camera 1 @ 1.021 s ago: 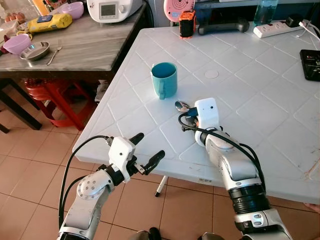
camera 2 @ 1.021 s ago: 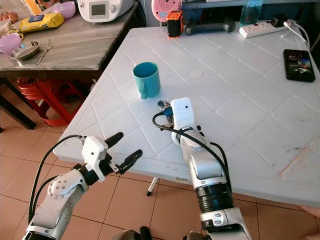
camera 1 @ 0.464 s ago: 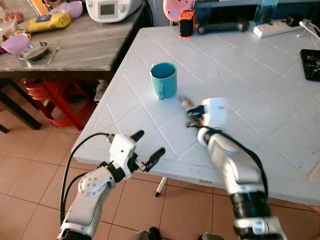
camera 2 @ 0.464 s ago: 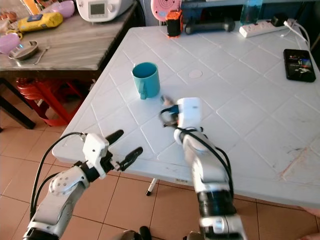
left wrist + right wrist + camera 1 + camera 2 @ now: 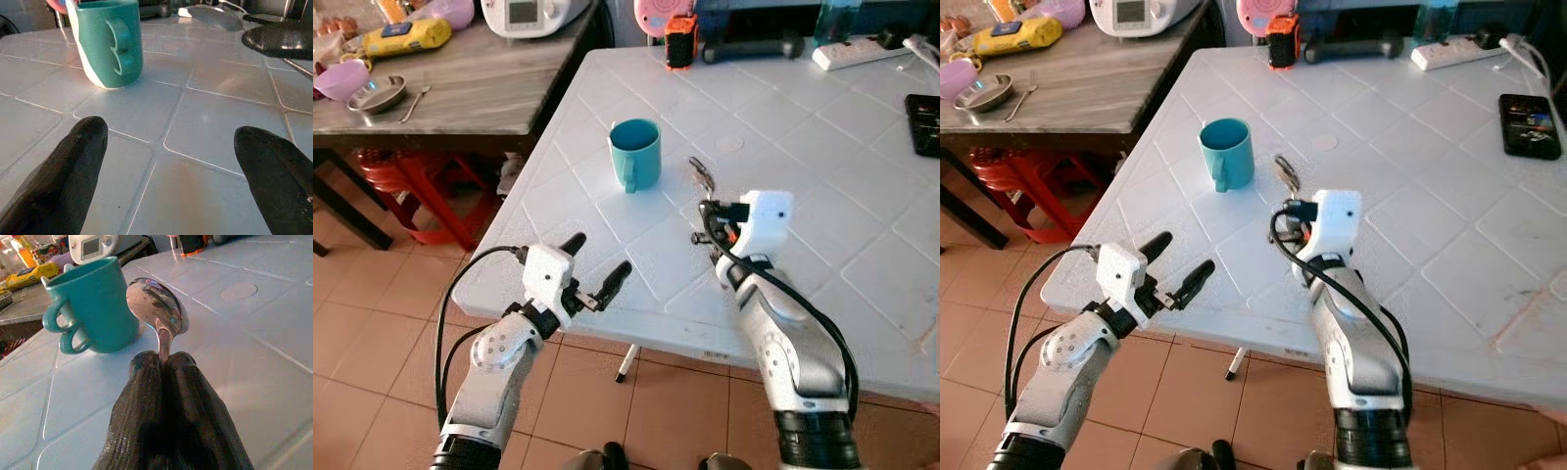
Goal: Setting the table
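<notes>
1 teal mug [image 5: 634, 153] placed on tabletop [image 5: 862, 166], frame centre-left. Right gripper [image 5: 164, 363] fingers clamped on spoon [image 5: 156, 307], lifted right of mug, unplaced. Left gripper [image 5: 597, 269] fingers apart, lower left at tabletop edge.

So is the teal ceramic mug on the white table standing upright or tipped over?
Upright. The teal ceramic mug stands on its base on the white plastic table, its open mouth facing up and its handle turned toward the near table edge.
</notes>
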Controlling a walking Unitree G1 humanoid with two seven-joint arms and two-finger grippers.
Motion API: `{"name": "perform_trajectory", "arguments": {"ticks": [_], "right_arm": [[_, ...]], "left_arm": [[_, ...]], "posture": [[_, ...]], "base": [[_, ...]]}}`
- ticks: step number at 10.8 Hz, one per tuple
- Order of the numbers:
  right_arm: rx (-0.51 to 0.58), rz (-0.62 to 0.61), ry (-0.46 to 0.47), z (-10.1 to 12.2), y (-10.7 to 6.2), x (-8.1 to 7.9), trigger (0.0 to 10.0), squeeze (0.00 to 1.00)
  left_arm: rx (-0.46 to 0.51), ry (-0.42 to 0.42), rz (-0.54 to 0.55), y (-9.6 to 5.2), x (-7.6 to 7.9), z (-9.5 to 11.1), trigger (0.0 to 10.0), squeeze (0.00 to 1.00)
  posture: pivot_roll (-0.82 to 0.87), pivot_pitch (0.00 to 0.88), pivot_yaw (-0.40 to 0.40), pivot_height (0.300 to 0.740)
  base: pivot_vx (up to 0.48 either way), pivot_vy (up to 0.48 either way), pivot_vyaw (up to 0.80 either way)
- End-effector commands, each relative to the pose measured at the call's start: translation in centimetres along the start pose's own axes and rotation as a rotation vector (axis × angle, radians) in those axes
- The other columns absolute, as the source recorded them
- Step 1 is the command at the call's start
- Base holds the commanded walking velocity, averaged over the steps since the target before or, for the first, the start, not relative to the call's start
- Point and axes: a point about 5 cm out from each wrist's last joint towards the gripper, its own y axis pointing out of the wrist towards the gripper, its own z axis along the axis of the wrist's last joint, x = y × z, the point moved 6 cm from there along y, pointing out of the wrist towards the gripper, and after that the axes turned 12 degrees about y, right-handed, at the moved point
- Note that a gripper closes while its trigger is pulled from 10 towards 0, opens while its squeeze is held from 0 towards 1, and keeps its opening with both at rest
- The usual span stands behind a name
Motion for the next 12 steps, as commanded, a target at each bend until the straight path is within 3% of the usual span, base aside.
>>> {"name": "perform_trajectory", "arguments": {"ticks": [1, 3, 4, 6, 7, 8, 12], "right_arm": [[0.057, 0.039, 0.009, 1.4, -0.2, -1.2, 10.0, 0.00], [0.111, 0.051, -0.008, 3.2, 0.3, -1.7, 10.0, 0.00], [0.169, 0.026, -0.013, 4.6, 0.7, -1.2, 10.0, 0.00], [0.220, 0.022, -0.057, 5.6, 0.2, -1.5, 10.0, 0.00], [0.280, 0.024, -0.183, 6.9, -0.2, -1.8, 10.0, 0.00], [0.322, 0.017, -0.238, 7.9, -0.3, -2.2, 10.0, 0.00], [0.347, -0.023, -0.247, 8.3, -0.2, -1.6, 10.0, 0.00]], "left_arm": [[-0.013, 0.012, 0.038, -0.2, -0.7, -0.2, 10.0, 0.00], [0.012, 0.018, 0.078, 0.2, -1.5, 0.8, 10.0, 0.00], [0.003, 0.026, 0.147, -0.1, -2.4, 0.8, 10.0, 0.00], [-0.003, 0.016, 0.195, -0.4, -2.4, 0.7, 10.0, 0.00], [0.004, 0.006, 0.194, 0.1, -1.8, 0.8, 10.0, 0.00], [0.027, 0.005, 0.194, 0.7, -1.7, 1.6, 10.0, 0.00], [-0.011, 0.001, 0.311, 0.2, -3.8, 1.2, 10.0, 0.00]], "posture": [[-0.12, 0.109, 0.132, 0.740], [-0.09, 0.115, 0.124, 0.740], [-0.08, 0.126, 0.105, 0.740], [-0.08, 0.120, 0.104, 0.740], [-0.08, 0.114, 0.112, 0.740], [-0.08, 0.121, 0.101, 0.740], [-0.07, 0.117, 0.089, 0.740]], "base": [[0.000, 0.000, 0.00], [0.000, 0.000, 0.00], [0.000, 0.000, 0.00], [0.000, 0.000, 0.00], [0.000, 0.000, 0.00], [0.000, 0.000, 0.00], [0.000, 0.000, 0.00]]}}
